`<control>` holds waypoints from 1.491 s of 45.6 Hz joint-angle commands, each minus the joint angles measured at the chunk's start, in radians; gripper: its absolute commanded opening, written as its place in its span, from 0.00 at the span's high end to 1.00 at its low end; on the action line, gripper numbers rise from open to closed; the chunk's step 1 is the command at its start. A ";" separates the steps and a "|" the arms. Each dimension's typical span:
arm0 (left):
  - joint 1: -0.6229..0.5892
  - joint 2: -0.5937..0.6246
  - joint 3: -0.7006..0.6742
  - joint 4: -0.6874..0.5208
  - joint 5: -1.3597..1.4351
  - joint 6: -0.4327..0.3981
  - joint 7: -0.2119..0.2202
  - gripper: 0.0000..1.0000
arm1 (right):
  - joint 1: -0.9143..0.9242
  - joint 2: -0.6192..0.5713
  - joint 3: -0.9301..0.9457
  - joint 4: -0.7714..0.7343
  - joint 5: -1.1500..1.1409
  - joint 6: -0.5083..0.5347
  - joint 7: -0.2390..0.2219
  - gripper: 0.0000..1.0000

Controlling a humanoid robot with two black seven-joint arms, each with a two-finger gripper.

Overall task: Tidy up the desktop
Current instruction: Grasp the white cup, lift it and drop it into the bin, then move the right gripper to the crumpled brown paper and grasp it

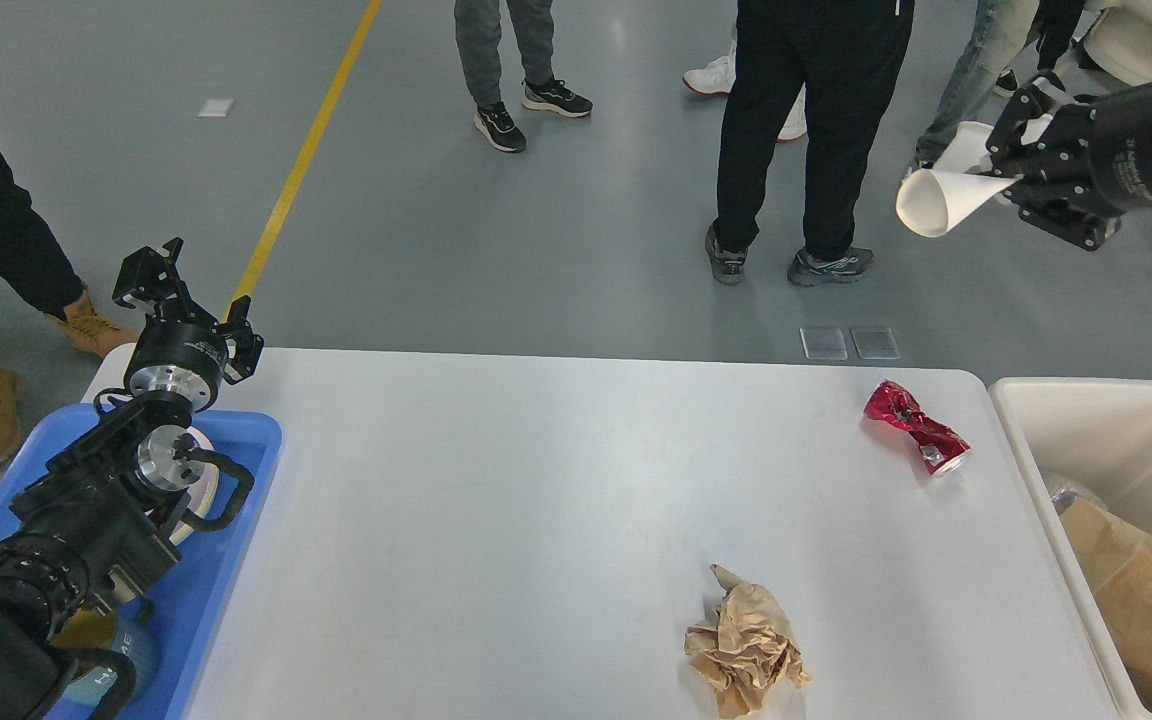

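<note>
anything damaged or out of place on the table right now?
Yes. A crushed, twisted red metal can lies on its side near the far right corner of the white rectangular desktop. A crumpled brown paper wad sits near the front edge. The right end effector holds a squashed white paper cup off the table.

White desktop (496,480) with crushed red can (916,426), crumpled brown paper (744,645), blue tray (221,560)

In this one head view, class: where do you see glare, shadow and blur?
Head view: soft, even light; pale sheen on the desktop; faint shadows under the crushed red can and crumpled brown paper; all sharp except for slight motion blur on the right gripper pinching the white paper cone.
</note>
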 commanded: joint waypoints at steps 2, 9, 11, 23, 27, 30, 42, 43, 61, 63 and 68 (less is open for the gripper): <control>0.000 0.000 0.000 0.000 0.000 0.000 0.000 0.04 | -0.233 -0.004 -0.052 -0.117 -0.009 -0.160 0.000 1.00; 0.000 0.000 0.000 0.000 0.000 0.000 0.000 0.04 | -0.438 -0.010 -0.047 -0.212 -0.007 -0.186 0.001 0.98; 0.000 0.000 0.000 0.000 0.000 0.000 0.000 0.04 | -0.501 -0.010 -0.043 -0.246 -0.007 -0.188 0.003 0.95; 0.000 0.000 0.000 0.000 0.000 0.000 0.000 0.04 | -0.920 0.082 0.032 -0.579 -0.009 -0.247 0.003 0.00; 0.000 0.000 0.000 0.000 0.000 0.000 0.002 0.04 | -1.018 0.099 0.083 -0.637 -0.009 -0.247 0.003 0.00; 0.000 0.000 0.000 0.000 0.000 0.000 0.000 0.04 | -1.052 0.101 0.111 -0.647 -0.010 -0.247 0.003 0.00; 0.000 0.000 0.000 0.000 0.000 0.000 0.000 0.04 | -1.064 0.099 0.123 -0.647 -0.009 -0.247 0.003 0.00; 0.000 0.000 0.000 0.000 0.000 0.000 0.000 0.04 | -1.064 0.099 0.123 -0.647 -0.009 -0.247 0.003 0.00; 0.000 0.000 0.000 0.000 0.000 0.000 0.000 0.04 | -0.856 0.156 0.060 -0.562 -0.010 -0.231 0.005 0.00; 0.000 0.000 0.000 0.000 0.000 0.000 0.000 0.04 | -0.795 0.183 0.028 -0.533 -0.010 -0.221 0.005 0.00; 0.000 0.000 0.000 0.000 0.000 0.000 0.000 0.04 | -0.651 0.281 -0.070 -0.466 -0.009 -0.192 0.003 0.00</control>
